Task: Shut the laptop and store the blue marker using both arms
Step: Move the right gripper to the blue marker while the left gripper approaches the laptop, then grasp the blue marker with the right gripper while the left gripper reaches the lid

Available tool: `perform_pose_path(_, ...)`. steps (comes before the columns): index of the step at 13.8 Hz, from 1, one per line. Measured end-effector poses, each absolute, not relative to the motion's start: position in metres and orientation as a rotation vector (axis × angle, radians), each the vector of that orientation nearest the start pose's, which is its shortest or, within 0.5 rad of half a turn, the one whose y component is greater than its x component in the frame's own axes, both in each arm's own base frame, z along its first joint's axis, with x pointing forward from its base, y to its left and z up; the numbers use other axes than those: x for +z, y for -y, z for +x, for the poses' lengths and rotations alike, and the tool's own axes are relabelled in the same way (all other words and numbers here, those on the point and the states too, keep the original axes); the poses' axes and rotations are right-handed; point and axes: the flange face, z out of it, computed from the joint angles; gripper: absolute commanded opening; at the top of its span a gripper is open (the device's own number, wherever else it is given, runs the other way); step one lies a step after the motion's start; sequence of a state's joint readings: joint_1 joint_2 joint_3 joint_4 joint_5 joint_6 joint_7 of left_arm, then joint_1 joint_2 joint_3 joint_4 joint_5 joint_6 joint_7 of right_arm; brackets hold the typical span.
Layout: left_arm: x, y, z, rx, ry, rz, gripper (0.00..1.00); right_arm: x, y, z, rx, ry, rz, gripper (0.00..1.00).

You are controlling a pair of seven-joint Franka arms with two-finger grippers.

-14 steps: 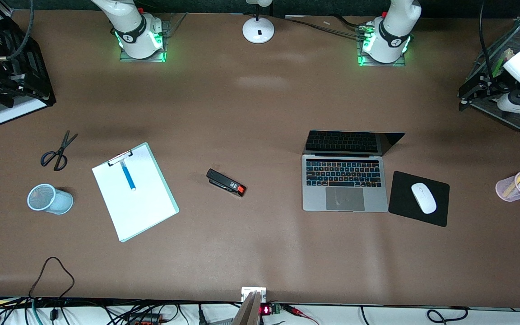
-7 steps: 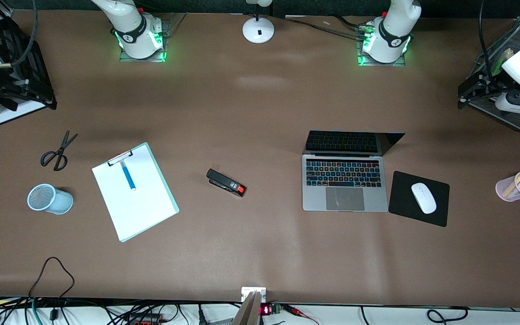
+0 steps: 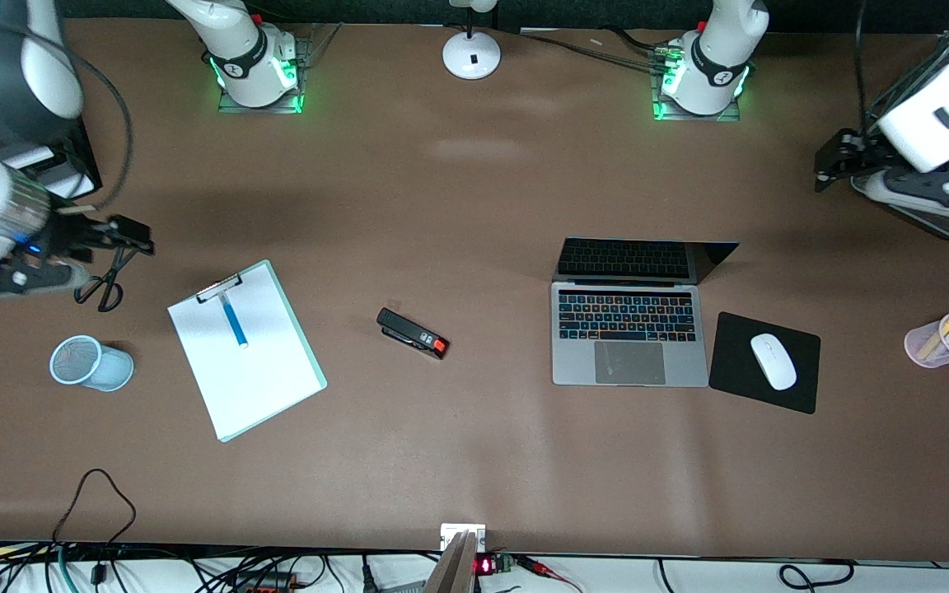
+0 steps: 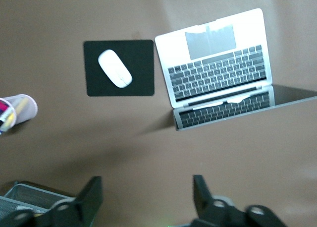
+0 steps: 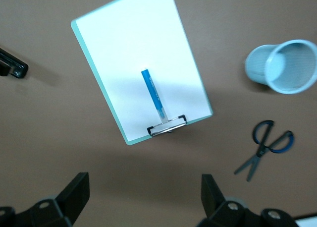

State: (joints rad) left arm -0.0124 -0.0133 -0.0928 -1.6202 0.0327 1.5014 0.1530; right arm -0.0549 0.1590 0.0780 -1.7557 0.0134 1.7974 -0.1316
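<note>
The laptop (image 3: 629, 329) lies open near the middle of the table, with its dark screen raised; it also shows in the left wrist view (image 4: 218, 63). The blue marker (image 3: 234, 319) lies on the white paper of a clipboard (image 3: 260, 379) toward the right arm's end, and shows in the right wrist view (image 5: 152, 93). My right gripper (image 3: 141, 235) is open and empty in the air over the scissors' tips; its own view shows it (image 5: 143, 187) open. My left gripper (image 3: 829, 161) is open and empty in the air over bare table beside a mesh tray; its own view shows it (image 4: 147, 187) open.
Scissors (image 3: 104, 284) and a pale blue mesh cup (image 3: 91, 362) on its side lie beside the clipboard. A black stapler (image 3: 413, 333) lies mid-table. A black mouse pad (image 3: 796, 387) with a white mouse (image 3: 773, 361) is beside the laptop. A pink cup of markers (image 3: 940, 346) and a mesh tray (image 3: 936, 218) are at the left arm's end.
Both arms have swung in from the table's ends. The right gripper has come over the scissors. The left gripper has moved off the mesh tray toward the laptop.
</note>
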Motion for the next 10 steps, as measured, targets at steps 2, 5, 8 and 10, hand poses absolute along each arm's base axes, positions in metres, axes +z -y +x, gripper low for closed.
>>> perform_pose_path(2,0.586,0.069,0.541,0.243,-0.385,-3.108,0.04,0.429,-0.023,0.596,0.172,0.274,-3.092,1.0)
perform_pose_path(5,0.568,0.108,0.542,0.324,-0.341,-3.163,0.0,0.381,-0.026,0.596,0.103,0.404,-3.079,1.0)
perform_pose_path(8,0.554,0.173,0.53,0.38,-0.265,-3.152,0.0,0.338,-0.028,0.597,0.047,0.497,-3.067,0.83)
perform_pose_path(10,0.536,0.208,0.519,0.411,-0.213,-3.133,0.0,0.313,-0.035,0.601,0.017,0.565,-3.054,0.74)
